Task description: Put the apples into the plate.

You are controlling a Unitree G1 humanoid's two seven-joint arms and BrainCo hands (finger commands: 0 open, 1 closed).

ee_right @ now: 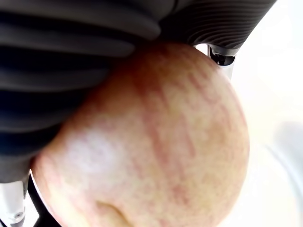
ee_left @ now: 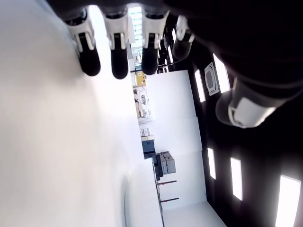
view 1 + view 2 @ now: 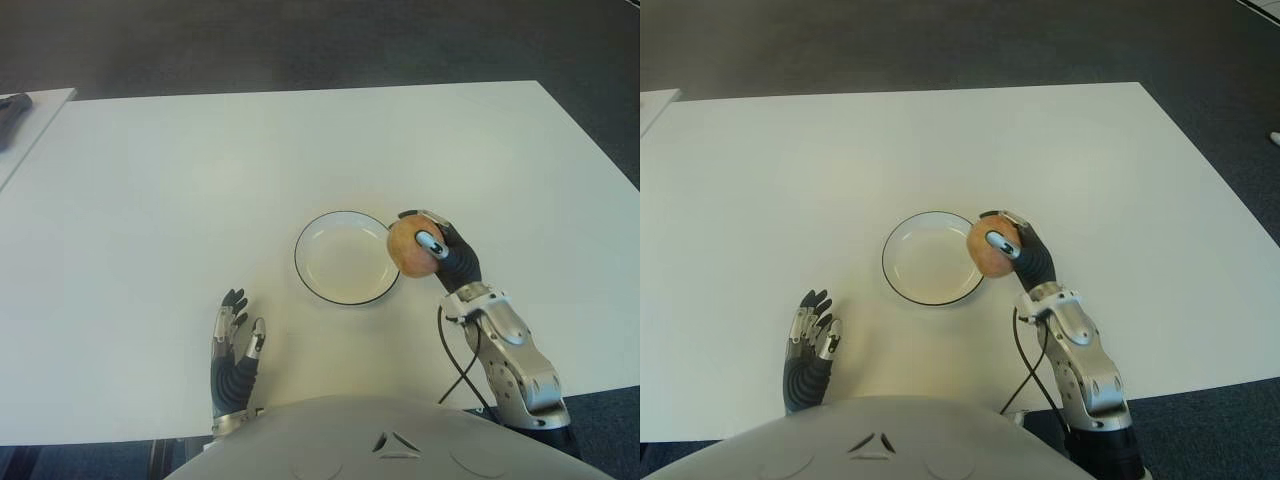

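Note:
A yellow-red apple [image 3: 410,250] is held in my right hand [image 3: 432,246], whose fingers are curled around it; the apple [image 1: 156,142] fills the right wrist view. It hangs over the right rim of a white plate [image 3: 345,258] with a dark edge, which sits near the middle of the white table [image 3: 200,180] and holds nothing. My left hand [image 3: 235,345] shows near the table's front edge, left of the plate, fingers [image 2: 118,56] straight and holding nothing.
A second white surface with a dark object [image 3: 12,110] shows at the far left. A black cable [image 3: 460,365] runs along my right forearm. Dark floor lies beyond the table's far and right edges.

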